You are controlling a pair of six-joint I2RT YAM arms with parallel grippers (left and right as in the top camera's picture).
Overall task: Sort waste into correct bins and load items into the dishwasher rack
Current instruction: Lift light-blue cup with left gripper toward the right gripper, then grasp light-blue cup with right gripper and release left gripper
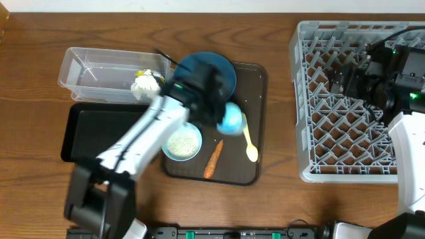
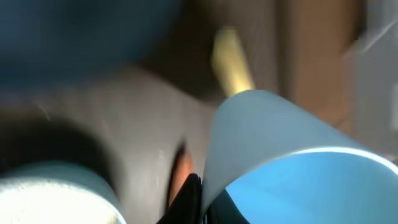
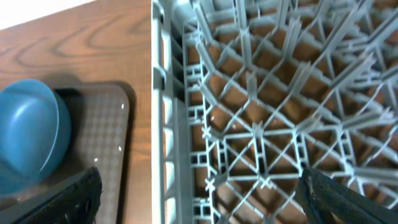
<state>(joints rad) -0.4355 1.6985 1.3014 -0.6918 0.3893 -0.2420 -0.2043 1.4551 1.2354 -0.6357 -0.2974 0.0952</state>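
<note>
Left gripper [image 1: 221, 110] clamped on light-blue cup [image 1: 232, 119] rim: light, stiff, slippery. Right gripper [image 3: 205, 200] open, dishwasher rack [image 3: 261, 112] beneath.

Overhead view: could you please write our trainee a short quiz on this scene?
1. True or false: the carrot lies in the rack.
2. The left gripper is shut on: A) spoon, B) blue cup, C) white bowl.
3. Where is the wrapper?
Key: 1 false; 2 B; 3 in the clear tub.
</note>
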